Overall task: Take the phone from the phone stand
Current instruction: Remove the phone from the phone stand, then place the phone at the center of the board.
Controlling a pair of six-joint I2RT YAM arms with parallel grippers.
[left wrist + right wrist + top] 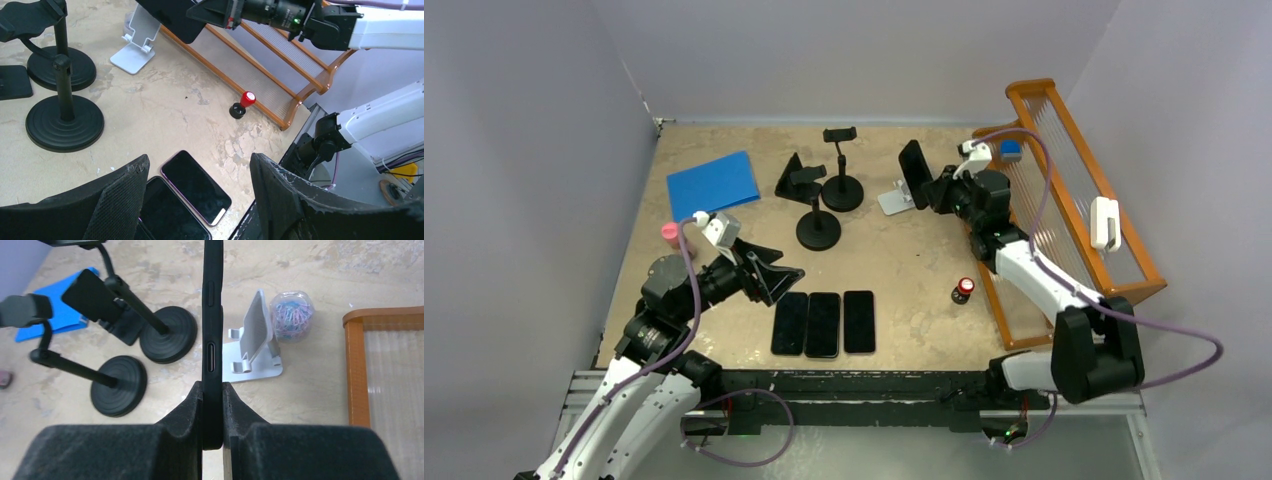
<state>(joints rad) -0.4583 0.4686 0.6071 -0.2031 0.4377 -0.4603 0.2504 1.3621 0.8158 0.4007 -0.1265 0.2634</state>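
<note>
Phone [212,340]: matt black case, smooth edge. Right fingers [185,415]: black pads with a fine foam-like grain. Left fingers [120,200]: coarser weave, frayed edges. Phone stand [255,345]: smooth satin white-silver, can't tell metal from plastic. Counter [904,270]: mottled beige stone look, cracked patches. Three flat phones [823,323]: glossy glass. Tray frame [1030,88]: varnished wood. Tray panel [1064,190]: ribbed, translucent. Black stand bases [64,122]: matt, ridged.
</note>
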